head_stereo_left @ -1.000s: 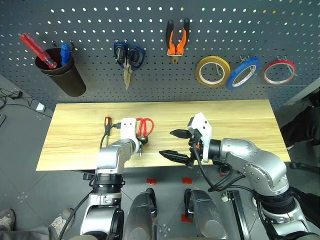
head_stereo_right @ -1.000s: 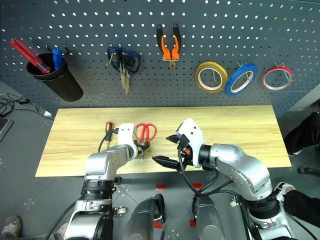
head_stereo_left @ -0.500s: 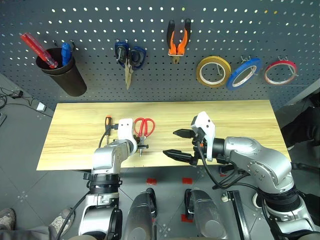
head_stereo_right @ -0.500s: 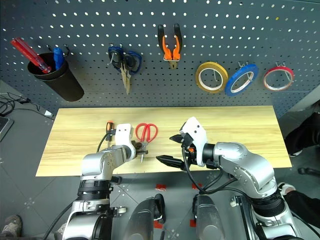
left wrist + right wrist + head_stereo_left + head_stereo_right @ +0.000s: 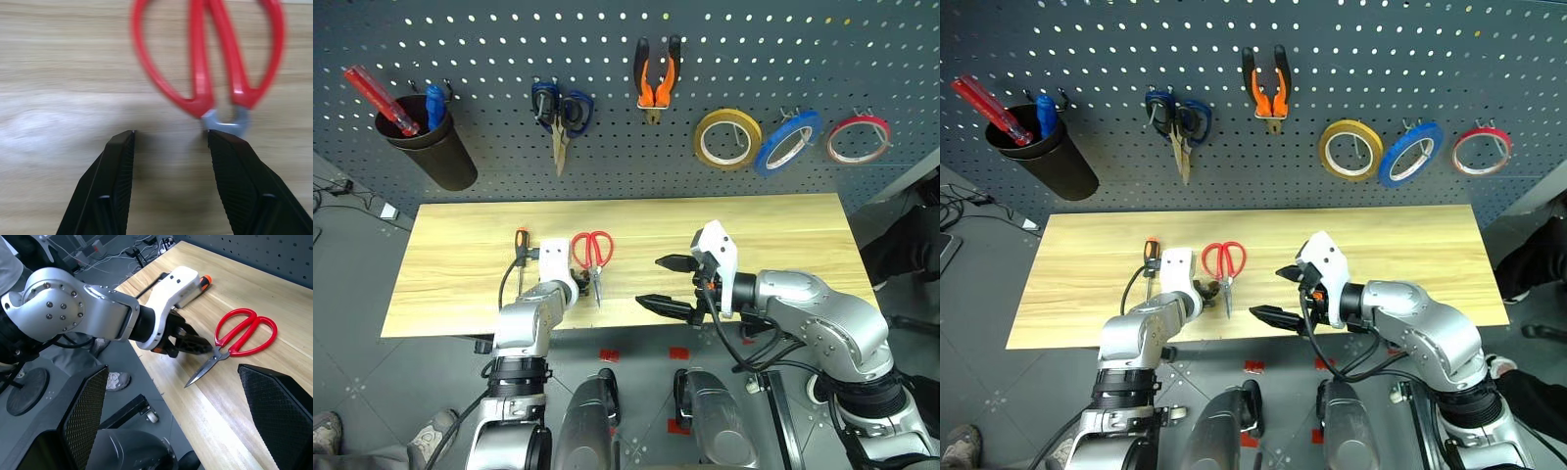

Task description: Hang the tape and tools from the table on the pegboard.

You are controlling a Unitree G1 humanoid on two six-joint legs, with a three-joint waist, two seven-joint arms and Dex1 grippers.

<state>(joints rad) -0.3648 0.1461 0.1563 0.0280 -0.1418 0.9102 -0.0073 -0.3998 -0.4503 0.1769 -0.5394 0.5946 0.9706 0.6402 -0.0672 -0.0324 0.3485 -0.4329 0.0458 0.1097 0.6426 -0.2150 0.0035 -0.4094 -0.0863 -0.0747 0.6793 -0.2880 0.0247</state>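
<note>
The red-handled scissors (image 5: 592,254) lie flat on the table (image 5: 783,245), left of its middle and toward the near edge, handles toward the pegboard (image 5: 607,98), closed blades pointing at the robot. The left gripper (image 5: 171,139) sits low at the scissors' pivot with its fingers parted, one tip right by the pivot, clasping nothing. The screwdriver (image 5: 521,245) lies just beyond that arm, farther left. The right gripper (image 5: 668,284) hangs spread wide and empty above the near edge, apart from the scissors. The wood-grain top stretches bare from there to the right end. On the pegboard hang the pliers (image 5: 653,78), dark blue scissors (image 5: 560,113), a black cup (image 5: 431,147) of tools, and yellow (image 5: 727,139), blue tape (image 5: 788,143) and red (image 5: 858,139) rolls.
</note>
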